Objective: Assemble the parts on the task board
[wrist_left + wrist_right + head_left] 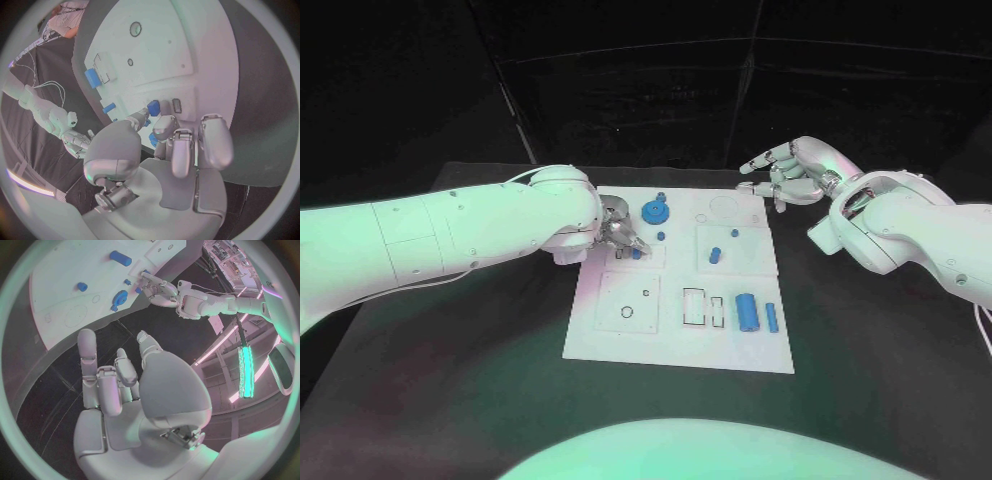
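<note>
White task board (678,335), small blue parts (749,313)

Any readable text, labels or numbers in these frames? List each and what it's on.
None readable. The task board carries only outlines and holes, with no legible print in the head view or either wrist view. The arms and both hands, left hand and right hand, show no markings.

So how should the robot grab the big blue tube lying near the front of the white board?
Probably across its middle, pinching its two long sides from straight above. The big blue tube lies flat on the white board, so its rounded long sides are the open ones. A thinner blue stick lies close beside it, so the fingers should stay narrow there.
</note>
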Controlling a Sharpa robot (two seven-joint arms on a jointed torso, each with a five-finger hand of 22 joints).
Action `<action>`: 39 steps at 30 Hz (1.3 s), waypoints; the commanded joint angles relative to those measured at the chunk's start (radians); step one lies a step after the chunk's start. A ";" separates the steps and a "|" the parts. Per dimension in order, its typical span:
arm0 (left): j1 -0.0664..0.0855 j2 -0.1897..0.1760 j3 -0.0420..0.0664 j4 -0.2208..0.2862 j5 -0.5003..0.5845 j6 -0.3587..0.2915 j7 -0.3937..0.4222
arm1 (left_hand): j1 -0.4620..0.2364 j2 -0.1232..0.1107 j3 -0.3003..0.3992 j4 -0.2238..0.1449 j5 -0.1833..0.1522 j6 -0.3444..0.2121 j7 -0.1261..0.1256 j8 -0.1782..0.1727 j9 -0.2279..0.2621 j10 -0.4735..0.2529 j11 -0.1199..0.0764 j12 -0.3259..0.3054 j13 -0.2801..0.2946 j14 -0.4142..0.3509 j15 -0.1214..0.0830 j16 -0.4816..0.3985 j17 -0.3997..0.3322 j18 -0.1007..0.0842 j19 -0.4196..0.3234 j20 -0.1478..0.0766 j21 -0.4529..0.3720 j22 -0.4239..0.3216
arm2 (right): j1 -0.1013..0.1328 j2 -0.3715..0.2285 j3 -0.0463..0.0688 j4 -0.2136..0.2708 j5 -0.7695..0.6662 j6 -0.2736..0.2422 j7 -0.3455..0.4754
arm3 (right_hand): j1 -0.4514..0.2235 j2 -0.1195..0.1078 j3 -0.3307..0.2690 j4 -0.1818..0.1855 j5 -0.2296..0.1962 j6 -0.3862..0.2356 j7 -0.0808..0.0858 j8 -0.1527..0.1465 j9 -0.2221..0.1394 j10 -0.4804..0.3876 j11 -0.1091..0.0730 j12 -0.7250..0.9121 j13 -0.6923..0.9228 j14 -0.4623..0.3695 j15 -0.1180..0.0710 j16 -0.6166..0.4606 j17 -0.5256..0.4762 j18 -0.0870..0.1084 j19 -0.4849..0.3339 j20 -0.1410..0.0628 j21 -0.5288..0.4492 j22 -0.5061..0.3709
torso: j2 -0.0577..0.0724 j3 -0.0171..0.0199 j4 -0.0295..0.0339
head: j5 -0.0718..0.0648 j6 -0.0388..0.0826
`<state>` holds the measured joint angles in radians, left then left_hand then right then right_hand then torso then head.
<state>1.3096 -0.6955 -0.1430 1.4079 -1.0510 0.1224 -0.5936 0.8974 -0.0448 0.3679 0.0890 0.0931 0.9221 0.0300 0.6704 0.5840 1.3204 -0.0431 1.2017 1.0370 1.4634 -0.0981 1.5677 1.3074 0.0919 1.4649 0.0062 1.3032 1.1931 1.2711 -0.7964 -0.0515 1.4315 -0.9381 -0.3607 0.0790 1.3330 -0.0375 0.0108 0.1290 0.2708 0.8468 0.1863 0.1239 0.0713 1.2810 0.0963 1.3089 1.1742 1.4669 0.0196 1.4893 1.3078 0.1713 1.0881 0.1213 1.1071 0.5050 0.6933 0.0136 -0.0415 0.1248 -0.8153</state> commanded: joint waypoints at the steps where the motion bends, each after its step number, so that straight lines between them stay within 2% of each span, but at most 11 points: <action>1: 0.001 0.001 0.000 -0.002 -0.005 0.001 -0.011 | 0.000 0.010 -0.020 0.005 -0.004 0.008 -0.002 0.001 -0.001 0.005 0.000 0.001 -0.002 0.107 -0.007 0.003 0.263 -0.019 0.024 -0.005 0.005 0.003 | 0.002 0.000 0.001 0.000 0.001 0.000 0.008 | -0.010 0.001 -0.004 0.001 0.006 -0.004 -0.004 0.005 0.000 -0.005 -0.003 0.001 -0.001 0.054 -0.005 -0.006 0.035 0.006 -0.009 -0.002 -0.007 -0.004 | 0.000 -0.0004 -0.0005 | 0.000 -0.001; 6: 0.001 -0.001 0.000 -0.001 -0.005 -0.007 -0.012 | -0.005 0.008 -0.071 0.023 -0.006 0.010 -0.004 0.001 0.000 0.004 -0.001 0.000 -0.005 0.107 -0.008 0.003 0.263 -0.019 0.024 -0.005 0.005 0.005 | 0.002 0.001 0.001 -0.001 0.002 0.000 0.009 | -0.010 0.001 -0.004 0.001 0.006 -0.004 -0.004 0.005 0.000 -0.005 -0.003 0.001 -0.001 0.054 -0.005 -0.006 0.035 0.006 -0.009 -0.002 -0.007 -0.004 | 0.000 -0.0011 0.0000 | -0.002 0.000; 10: 0.001 -0.006 0.001 0.007 -0.005 -0.022 -0.012 | -0.010 0.003 -0.132 0.047 -0.041 0.012 -0.006 0.001 0.001 0.005 -0.003 -0.001 -0.007 0.107 -0.009 0.003 0.263 -0.019 0.024 -0.007 0.005 0.007 | 0.002 0.001 0.001 -0.002 0.003 0.000 0.010 | -0.011 0.001 -0.006 0.003 0.007 -0.004 -0.004 0.005 0.000 -0.006 -0.003 0.000 -0.002 0.053 -0.005 -0.008 0.033 0.007 -0.010 -0.002 -0.009 -0.006 | 0.000 -0.0014 0.0002 | -0.002 0.002; 16: 0.005 -0.014 0.005 0.024 -0.005 -0.047 -0.011 | -0.022 -0.010 -0.217 0.089 -0.047 0.012 -0.010 0.002 0.003 0.006 -0.007 0.000 -0.005 0.107 -0.014 0.003 0.263 -0.019 0.024 -0.013 0.004 0.008 | 0.002 0.004 0.001 -0.005 0.006 0.001 0.013 | -0.014 0.000 -0.010 0.006 0.008 -0.006 -0.004 0.005 -0.001 -0.007 -0.002 -0.001 -0.003 0.053 -0.005 -0.009 0.032 0.007 -0.012 -0.002 -0.011 -0.011 | 0.000 -0.0004 0.0003 | -0.007 0.005; 20: 0.013 -0.025 0.019 0.039 -0.005 -0.045 -0.012 | -0.019 -0.010 -0.235 0.098 -0.047 0.011 -0.010 0.001 0.004 0.006 -0.008 0.000 -0.005 0.107 -0.015 0.003 0.263 -0.019 0.024 -0.014 0.002 0.006 | 0.002 0.005 0.001 -0.007 0.007 0.002 0.015 | -0.014 0.000 -0.010 0.006 0.008 -0.006 -0.004 0.005 -0.001 -0.007 -0.002 -0.001 -0.003 0.053 -0.005 -0.009 0.032 0.007 -0.012 -0.002 -0.011 -0.011 | -0.001 -0.0006 0.0000 | -0.009 0.008; 22: 0.022 -0.035 0.033 0.048 -0.005 -0.030 -0.014 | -0.001 -0.007 -0.256 0.103 -0.047 0.001 -0.008 -0.005 0.003 -0.003 -0.006 -0.010 -0.019 0.107 -0.014 0.003 0.263 -0.017 0.020 -0.014 -0.009 -0.007 | 0.002 0.006 0.001 -0.009 0.008 0.003 0.015 | -0.014 -0.001 -0.011 0.006 0.008 -0.006 -0.004 0.005 -0.001 -0.007 -0.002 0.000 -0.003 0.053 -0.005 -0.009 0.030 0.007 -0.012 -0.002 -0.012 -0.011 | -0.001 -0.0002 0.0010 | -0.007 0.010; 25: 0.041 -0.047 0.043 0.047 -0.005 -0.010 -0.015 | 0.026 -0.004 -0.275 0.102 -0.047 -0.023 0.001 -0.020 -0.003 -0.017 0.001 -0.026 -0.040 0.107 -0.009 0.003 0.263 -0.015 0.017 -0.011 -0.018 -0.018 | 0.002 0.006 0.001 -0.011 0.008 0.003 0.014 | -0.014 -0.001 -0.011 0.006 0.008 -0.006 -0.004 0.005 -0.001 -0.007 -0.002 0.000 -0.003 0.053 -0.005 -0.009 0.030 0.007 -0.012 -0.002 -0.012 -0.011 | -0.001 0.0000 0.0017 | -0.006 0.011; 28: 0.064 -0.050 0.048 0.024 -0.005 0.018 -0.017 | 0.044 -0.001 -0.294 0.104 -0.047 -0.040 0.008 -0.035 -0.009 -0.026 0.008 -0.034 -0.050 0.107 -0.004 0.003 0.263 -0.014 0.013 -0.008 -0.027 -0.028 | 0.002 0.006 0.001 -0.012 0.008 0.003 0.013 | -0.014 -0.001 -0.011 0.006 0.008 -0.006 -0.004 0.005 -0.001 -0.007 -0.002 0.000 -0.003 0.053 -0.005 -0.009 0.030 0.007 -0.012 -0.002 -0.012 -0.011 | 0.000 0.0001 0.0014 | -0.003 0.014; 30: 0.072 -0.049 0.049 0.007 -0.005 0.030 -0.016 | 0.052 0.001 -0.301 0.104 -0.047 -0.048 0.012 -0.043 -0.014 -0.029 0.011 -0.036 -0.053 0.107 -0.001 0.003 0.263 -0.013 0.012 -0.006 -0.032 -0.034 | 0.002 0.007 0.001 -0.012 0.008 0.003 0.013 | -0.014 -0.001 -0.011 0.006 0.008 -0.006 -0.004 0.005 -0.001 -0.007 -0.002 0.000 -0.003 0.053 -0.005 -0.009 0.030 0.007 -0.012 -0.002 -0.012 -0.011 | 0.000 0.0005 0.0018 | -0.002 0.016; 32: 0.085 -0.041 0.051 -0.037 -0.004 0.051 -0.015 | 0.067 0.005 -0.313 0.104 -0.047 -0.053 0.017 -0.053 -0.020 -0.033 0.015 -0.039 -0.057 0.107 0.003 0.003 0.263 -0.012 0.011 -0.003 -0.035 -0.037 | 0.002 0.008 0.001 -0.013 0.008 0.003 0.013 | -0.014 -0.001 -0.011 0.006 0.008 -0.006 -0.004 0.005 -0.001 -0.007 -0.002 0.000 -0.003 0.053 -0.005 -0.009 0.030 0.007 -0.012 -0.002 -0.012 -0.011 | 0.000 0.0009 0.0004 | 0.001 0.017; 39: 0.098 0.000 0.052 -0.163 0.010 0.102 -0.011 | 0.089 0.012 -0.340 0.106 -0.047 -0.053 0.023 -0.067 -0.031 -0.037 0.020 -0.041 -0.061 0.107 0.007 0.003 0.263 -0.012 0.010 0.002 -0.037 -0.037 | 0.002 0.010 0.001 -0.014 0.008 0.005 0.011 | -0.015 -0.001 -0.012 0.007 0.008 -0.006 -0.004 0.006 -0.001 -0.006 -0.002 0.000 -0.002 0.052 -0.005 -0.010 0.029 0.007 -0.013 -0.002 -0.012 -0.011 | 0.001 -0.0008 -0.0029 | 0.006 0.023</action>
<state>1.4051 -0.7003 -0.0918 1.2554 -1.0491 0.1649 -0.5969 0.9784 -0.0305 0.0344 0.1972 0.0503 0.8716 0.0516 0.6092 0.5534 1.2914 -0.0250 1.1646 0.9777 1.4635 -0.0977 1.5677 1.3074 0.0920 1.4677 0.0030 1.2703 1.1567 1.2710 -0.7873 -0.0516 1.4179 -0.9336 -0.3603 0.0821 1.3250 -0.0379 0.0041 0.1357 0.2747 0.8468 0.1863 0.1239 0.0713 1.2809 0.0963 1.3088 1.1717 1.4669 0.0196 1.4840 1.3075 0.1712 1.0811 0.1215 1.0988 0.4945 0.6933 0.0138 -0.0420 0.1291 -0.7942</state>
